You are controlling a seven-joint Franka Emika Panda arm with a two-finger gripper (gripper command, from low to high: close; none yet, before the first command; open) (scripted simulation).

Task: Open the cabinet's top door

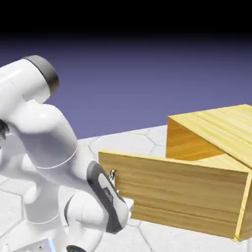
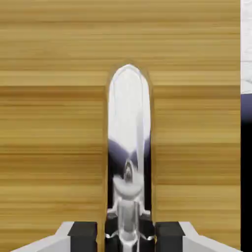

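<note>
The cabinet (image 1: 216, 133) is a light-yellow plank box at the exterior view's right. Its top door (image 1: 177, 194) is a wide panel that stands swung out from the box at its left end, leaving a wedge-shaped gap behind it. A small silvery handle (image 1: 113, 174) sits near that free end. My gripper (image 1: 116, 188) is right at the handle, mostly hidden by the white and dark hand. In the hand view the handle (image 2: 129, 142) rises large and shiny between the two grey fingertips (image 2: 82, 232), with the gripper (image 2: 127, 235) open around it. Door wood (image 2: 54, 128) fills the rest.
The arm's bulky white links (image 1: 44, 142) fill the exterior view's left, with the base (image 1: 39, 243) at the bottom. The table (image 1: 133, 140) is white with hexagon tiling. A strip of backdrop (image 2: 246, 128) shows past the door's edge in the hand view.
</note>
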